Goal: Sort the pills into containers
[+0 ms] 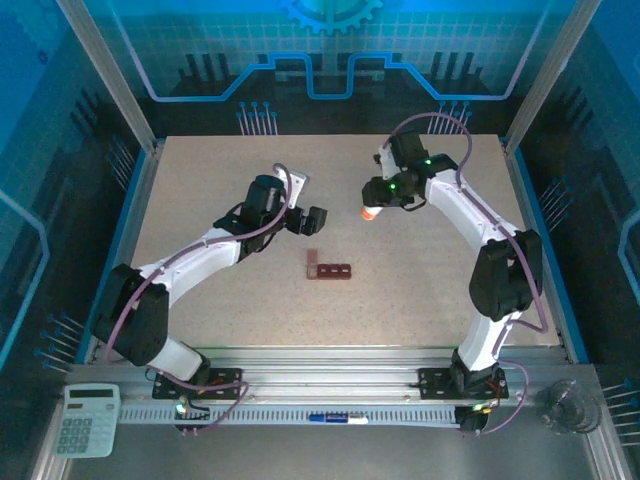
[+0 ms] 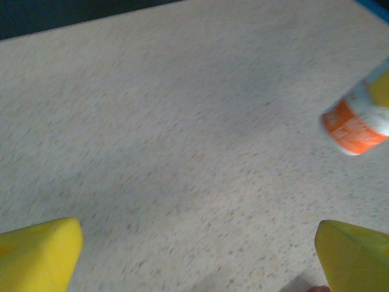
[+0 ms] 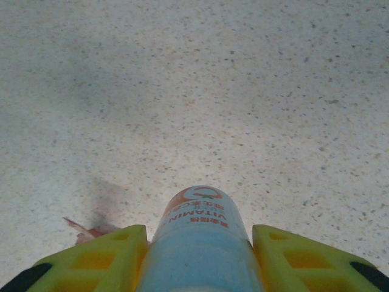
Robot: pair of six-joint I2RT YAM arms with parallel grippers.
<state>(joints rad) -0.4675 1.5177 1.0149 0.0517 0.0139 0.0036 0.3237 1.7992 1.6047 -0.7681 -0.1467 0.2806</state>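
Note:
The containers [image 1: 331,270] are a dark reddish-brown strip lying flat at mid-table, with one piece standing off its left end; a sliver of it [image 3: 84,230] peeks beside my right fingers. My right gripper [image 1: 380,198] [image 3: 200,234] is shut on a white bottle with an orange band [image 1: 370,212] [image 3: 196,210], held above the table up and to the right of the strip. My left gripper [image 1: 317,218] [image 2: 199,234] hangs open over bare tabletop just left of the bottle [image 2: 357,121], nothing between its yellow fingers [image 2: 42,252]. The pills are hidden.
The speckled table [image 1: 220,200] is walled by blue panels with a metal rail along the front. A calculator [image 1: 86,420] lies at the near left and a clear glass object [image 1: 567,405] at the near right, both outside the work surface.

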